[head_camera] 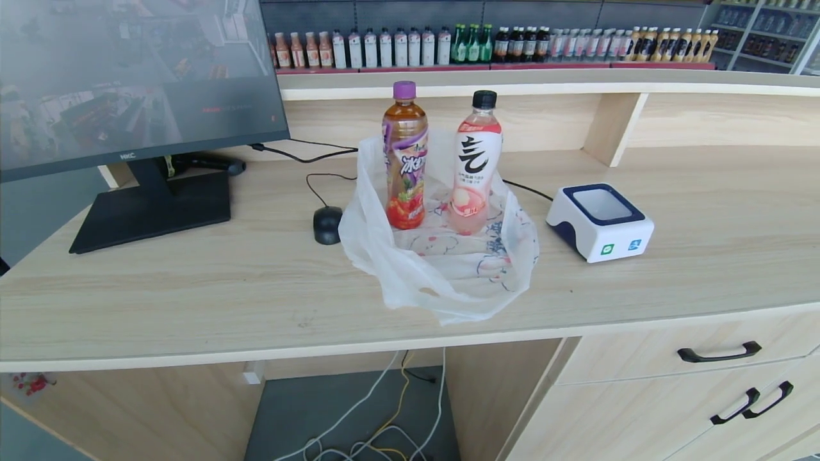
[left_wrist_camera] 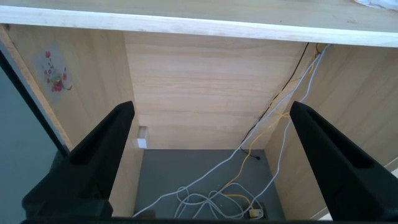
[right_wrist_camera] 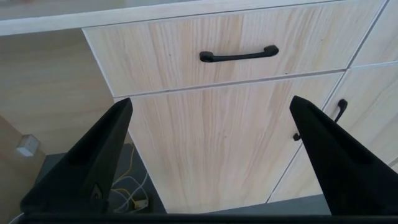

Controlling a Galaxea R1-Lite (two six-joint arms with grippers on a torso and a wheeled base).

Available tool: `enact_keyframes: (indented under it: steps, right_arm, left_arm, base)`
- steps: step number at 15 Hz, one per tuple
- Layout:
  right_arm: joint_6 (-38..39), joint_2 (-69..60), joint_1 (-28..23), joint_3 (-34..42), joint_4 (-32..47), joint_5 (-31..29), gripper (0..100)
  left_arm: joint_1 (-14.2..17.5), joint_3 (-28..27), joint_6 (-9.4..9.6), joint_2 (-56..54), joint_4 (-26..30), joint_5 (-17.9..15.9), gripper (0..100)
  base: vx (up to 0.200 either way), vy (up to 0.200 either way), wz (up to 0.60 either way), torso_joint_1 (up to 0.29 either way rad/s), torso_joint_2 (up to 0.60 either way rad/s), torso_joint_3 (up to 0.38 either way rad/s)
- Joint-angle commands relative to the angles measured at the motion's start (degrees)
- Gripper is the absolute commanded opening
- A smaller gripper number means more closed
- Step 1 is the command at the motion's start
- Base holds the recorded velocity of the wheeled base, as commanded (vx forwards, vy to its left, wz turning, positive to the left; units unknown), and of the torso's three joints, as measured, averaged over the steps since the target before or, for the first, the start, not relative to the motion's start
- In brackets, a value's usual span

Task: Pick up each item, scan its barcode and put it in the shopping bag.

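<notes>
A white plastic shopping bag (head_camera: 442, 266) lies spread open on the wooden counter (head_camera: 192, 288). Two bottles stand upright inside it: a brown tea bottle (head_camera: 405, 157) with a purple cap on the left, and a pink drink bottle (head_camera: 475, 163) with a black cap on the right. A white and navy barcode scanner (head_camera: 599, 222) sits just right of the bag. My left gripper (left_wrist_camera: 211, 134) hangs open below the counter edge, facing the knee space with cables. My right gripper (right_wrist_camera: 211, 134) is open too, low in front of the drawer fronts.
A monitor (head_camera: 128, 77) on a black stand occupies the counter's left, with a black mouse (head_camera: 327, 225) between it and the bag. A raised shelf runs behind. Drawers with black handles (head_camera: 719, 353) are under the counter's right; loose cables (left_wrist_camera: 211, 193) lie under the middle.
</notes>
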Motion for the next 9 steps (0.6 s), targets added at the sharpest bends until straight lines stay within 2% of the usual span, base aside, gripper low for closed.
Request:
enact_keyframes:
  steps: [1, 9]
  right_arm:
    - [0.0, 0.0, 0.1, 0.0, 0.0, 0.0, 100]
    - [0.0, 0.0, 0.1, 0.0, 0.0, 0.0, 100]
  left_arm:
    - [0.1, 0.0, -0.01, 0.0, 0.0, 0.0, 100]
    - [0.1, 0.0, -0.19, 0.0, 0.0, 0.0, 100]
  base:
    - [0.000, -0.200, 0.00, 0.007, 0.01, 0.002]
    - [0.000, -0.200, 0.00, 0.004, 0.00, 0.004]
